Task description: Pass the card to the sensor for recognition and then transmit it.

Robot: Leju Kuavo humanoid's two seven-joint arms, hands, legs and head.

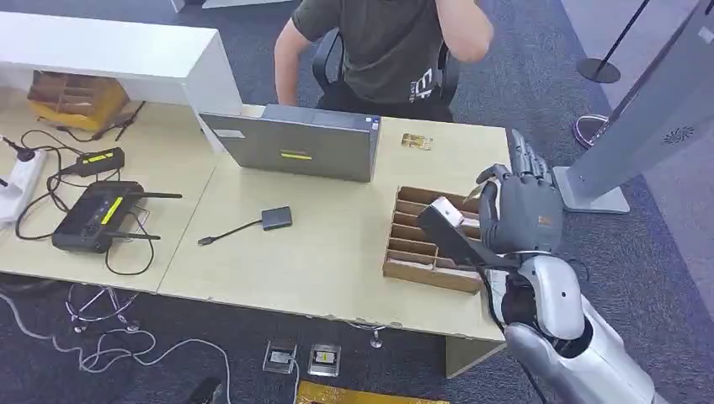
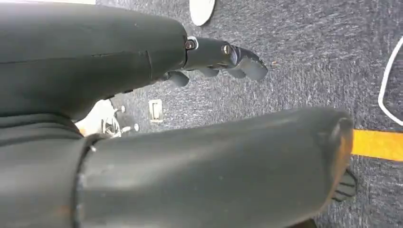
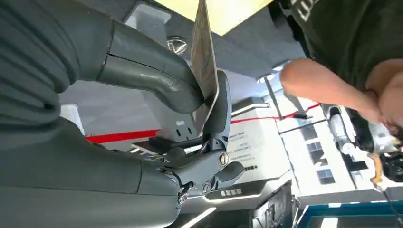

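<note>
One wooden desk (image 1: 328,252) carried a grey laptop (image 1: 295,151), a slotted cardboard tray (image 1: 425,244) and a small card reader (image 1: 276,218) on its cable. Above the tray's right end, the right hand (image 1: 522,206) pinched the card (image 3: 204,57) between thumb and finger. The left hand (image 2: 214,54) hung over carpet, fingers loosely extended, holding nothing.

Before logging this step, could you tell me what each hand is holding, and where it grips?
The right hand pinches the card at one end, between thumb and fingers. The left hand holds nothing.
</note>
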